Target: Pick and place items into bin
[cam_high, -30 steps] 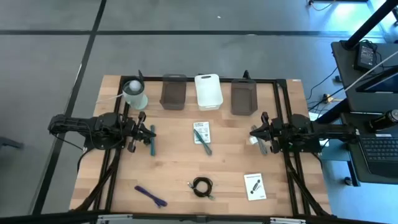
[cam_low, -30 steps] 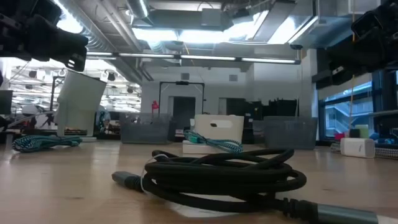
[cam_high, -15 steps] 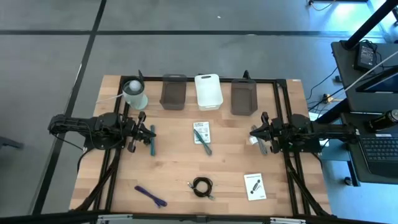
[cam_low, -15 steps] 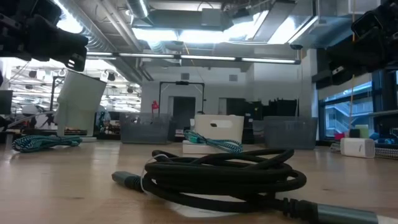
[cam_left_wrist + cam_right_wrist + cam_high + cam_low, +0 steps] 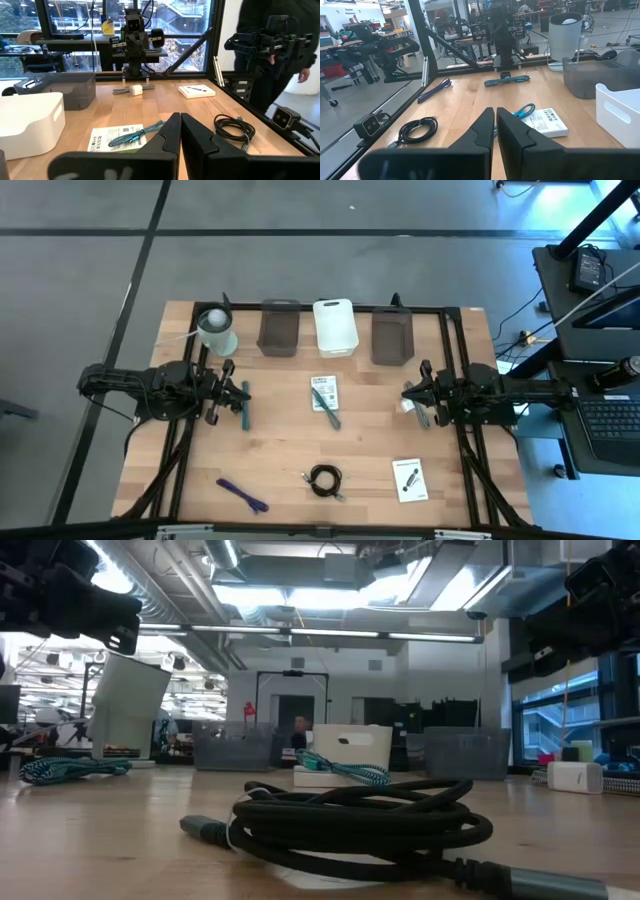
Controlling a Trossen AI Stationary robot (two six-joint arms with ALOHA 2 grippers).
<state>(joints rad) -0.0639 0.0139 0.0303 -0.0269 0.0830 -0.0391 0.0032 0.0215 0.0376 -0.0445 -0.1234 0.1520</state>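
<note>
Teal stick (image 5: 244,405) lying flat on the counter's left side, lengthwise toward the bins. Second teal stick (image 5: 326,408) resting slantwise across a white printed card (image 5: 323,390) near the counter's middle, in front of the white bin (image 5: 335,326). Grey bins (image 5: 279,328) flanking it on either side. Coiled black cable (image 5: 325,479) lying loosely looped near the front edge. Purple stick (image 5: 243,495) flat and angled at the front left. Second white card (image 5: 408,478) flat at the front right. Small whitish piece (image 5: 408,406) on the right side.
</note>
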